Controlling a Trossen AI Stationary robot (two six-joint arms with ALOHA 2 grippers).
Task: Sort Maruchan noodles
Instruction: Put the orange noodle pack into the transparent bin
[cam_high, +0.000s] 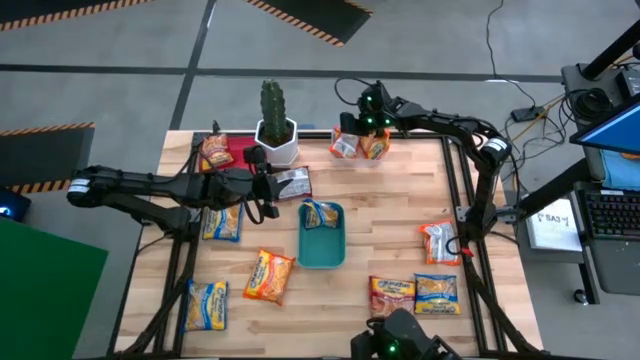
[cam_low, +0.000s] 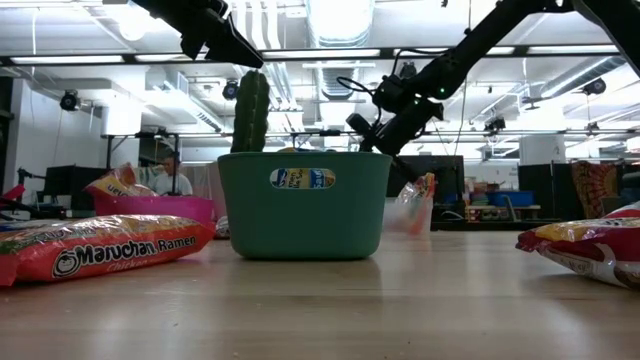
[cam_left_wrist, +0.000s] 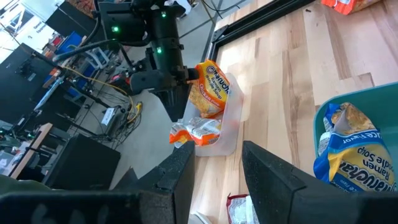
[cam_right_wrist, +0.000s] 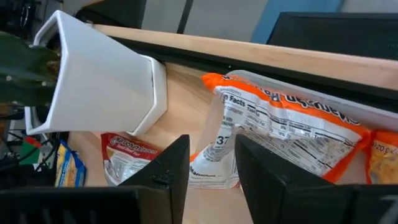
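Observation:
Maruchan packets lie flat about the table: yellow-blue ones (cam_high: 222, 222) (cam_high: 205, 305) (cam_high: 436, 292), an orange one (cam_high: 269, 275) and white-red ones (cam_high: 391, 293) (cam_high: 440, 243) (cam_high: 292, 182). One yellow-blue packet (cam_high: 322, 214) rests in the green tray (cam_high: 322, 255). An orange-red packet (cam_high: 215, 150) sits in the pink tray (cam_high: 240, 150). Two orange packets (cam_left_wrist: 208, 90) (cam_left_wrist: 196, 132) stand in the clear tray (cam_left_wrist: 233, 127) at the far edge. My right gripper (cam_right_wrist: 211, 168) is open just above them (cam_high: 365, 125). My left gripper (cam_left_wrist: 217, 174) is open, raised beside the white-red packet (cam_high: 272, 187).
A cactus in a white pot (cam_high: 275, 125) stands at the far edge between the pink and clear trays. The table's black frame (cam_high: 455, 190) runs along the right side. Bare wood shows between the green tray and the right-hand packets. A monitor and keyboard (cam_high: 610, 200) stand off the table's right.

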